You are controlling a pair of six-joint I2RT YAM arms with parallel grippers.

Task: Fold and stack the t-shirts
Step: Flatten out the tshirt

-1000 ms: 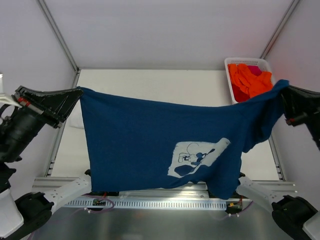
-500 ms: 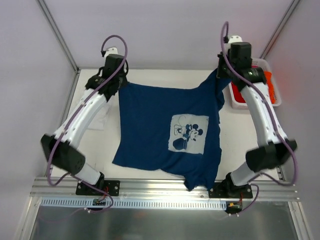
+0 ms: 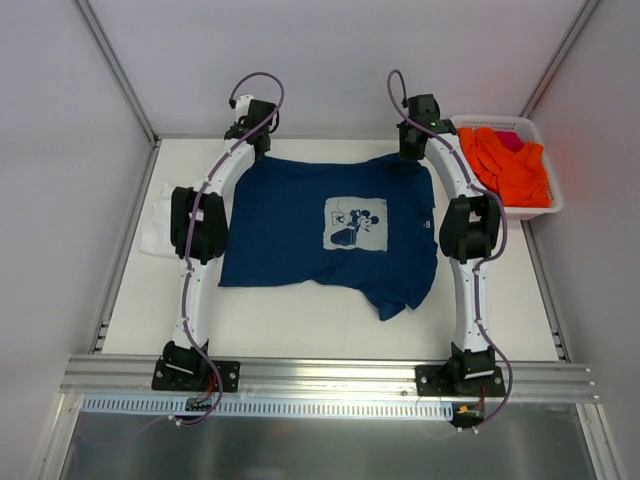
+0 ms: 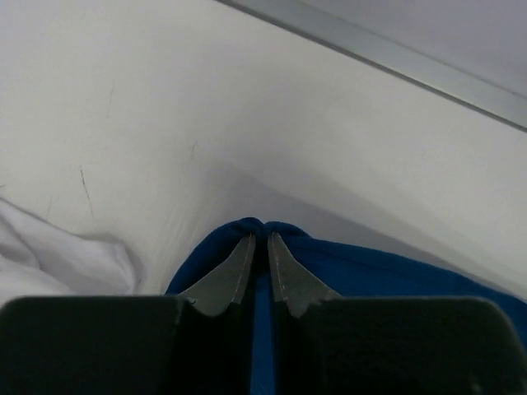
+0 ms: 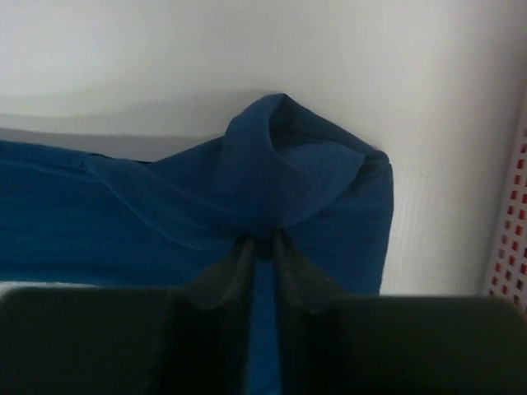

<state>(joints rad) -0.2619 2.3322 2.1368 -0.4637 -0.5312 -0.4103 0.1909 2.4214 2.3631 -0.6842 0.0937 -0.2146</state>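
navy t-shirt (image 3: 320, 240) lies spread on table (image 3: 300, 320), print up, near right hem bunched. left gripper (image 4: 259, 239) pinched tight on shirt's far left corner. right gripper (image 5: 262, 240) pinched tight on far right corner, cloth puckered above tips. white t-shirt (image 3: 158, 215) crumpled at table's left edge. white basket (image 3: 547, 205) with orange cloth (image 3: 500, 160) at far right.

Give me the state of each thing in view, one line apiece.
navy t-shirt: unfolded, spread on the table, print up, near right part rumpled.
white t-shirt: rumpled at the table's left edge, not held.
left gripper: shut on the navy t-shirt's far left corner.
right gripper: shut on its far right corner.
basket: heaped with orange cloths.
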